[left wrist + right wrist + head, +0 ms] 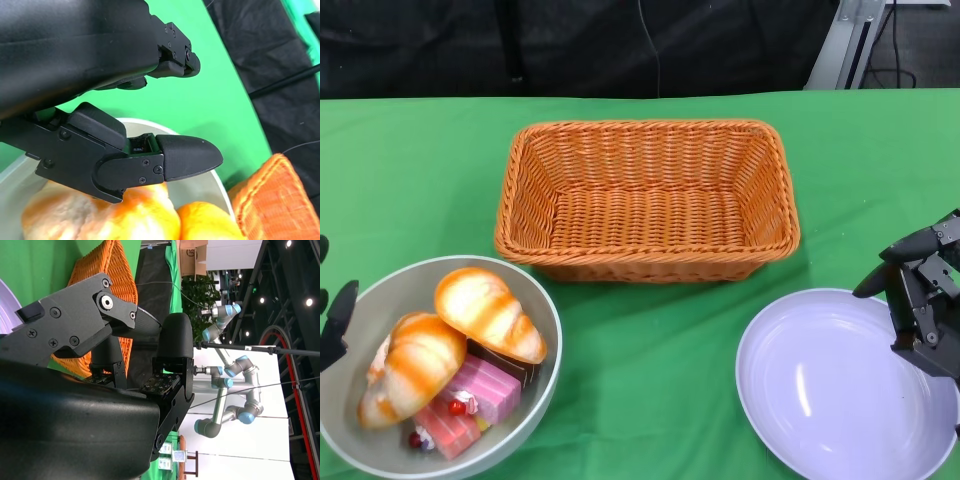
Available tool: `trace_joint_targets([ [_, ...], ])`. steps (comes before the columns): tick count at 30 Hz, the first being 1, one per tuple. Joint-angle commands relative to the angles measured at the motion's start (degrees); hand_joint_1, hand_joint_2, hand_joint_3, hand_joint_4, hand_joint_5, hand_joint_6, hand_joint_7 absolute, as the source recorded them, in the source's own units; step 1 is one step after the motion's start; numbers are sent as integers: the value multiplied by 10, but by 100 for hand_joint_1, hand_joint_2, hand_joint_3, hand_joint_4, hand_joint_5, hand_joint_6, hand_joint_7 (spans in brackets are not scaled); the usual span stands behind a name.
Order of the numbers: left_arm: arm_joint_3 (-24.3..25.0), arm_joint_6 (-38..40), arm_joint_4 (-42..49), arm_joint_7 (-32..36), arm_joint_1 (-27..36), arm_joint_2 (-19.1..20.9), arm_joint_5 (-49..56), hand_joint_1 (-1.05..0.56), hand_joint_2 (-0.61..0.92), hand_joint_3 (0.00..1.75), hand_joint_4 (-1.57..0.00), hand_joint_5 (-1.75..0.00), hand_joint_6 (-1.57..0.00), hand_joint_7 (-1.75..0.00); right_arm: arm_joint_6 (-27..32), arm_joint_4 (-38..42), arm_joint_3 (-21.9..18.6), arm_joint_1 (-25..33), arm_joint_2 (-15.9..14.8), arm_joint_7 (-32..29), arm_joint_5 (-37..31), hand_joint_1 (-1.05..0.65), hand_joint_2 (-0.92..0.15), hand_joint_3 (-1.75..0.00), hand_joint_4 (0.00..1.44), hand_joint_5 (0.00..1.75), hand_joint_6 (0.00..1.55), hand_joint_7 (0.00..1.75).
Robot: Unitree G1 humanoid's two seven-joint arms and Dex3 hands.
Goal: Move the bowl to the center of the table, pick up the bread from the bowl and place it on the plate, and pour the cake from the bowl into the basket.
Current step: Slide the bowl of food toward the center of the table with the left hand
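Here, two breads (450, 350), one bowl (545, 310), one basket (645, 200)

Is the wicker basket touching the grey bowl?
Touching. In the head view, no strip of green tablecloth shows between the near left corner of the orange wicker basket and the rim of the grey bowl holding bread and cake.

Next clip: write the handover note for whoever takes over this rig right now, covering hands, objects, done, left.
Left hand: open, beside the bowl's left rim, holding nothing.
Right hand: shut, over the plate's right edge.
Bowl is at front left, not centred, holding two breads and cake. Plate and basket hold nothing.
Done: nothing.
Left: centre the bowl, bread to plate, pour cake into basket.
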Motion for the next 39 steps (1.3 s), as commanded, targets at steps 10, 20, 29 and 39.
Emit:
trace_joint_targets([
  [10,-6,29,-5,-19,-11,19,0,-93,92,68,-27,0,-24,0,-2,-2,-8,0,-5,-1,8,-13,-68,-87,75,164,69,125],
  [20,-11,65,-9,-18,-14,18,0,-96,92,68,-32,-2,-27,-1,7,-3,-8,0,-7,6,12,-13,-68,-89,74,166,68,127],
  [29,-16,74,-25,-30,-8,15,-6,-93,92,70,-31,-1,-26,0,2,3,-10,-2,-7,8,11,-13,-68,-88,75,163,69,126],
  [39,-17,102,-51,-38,-2,6,-11,-93,92,70,-30,0,-25,0,2,-1,-9,-1,-6,3,6,-14,-68,-87,75,163,69,125],
])
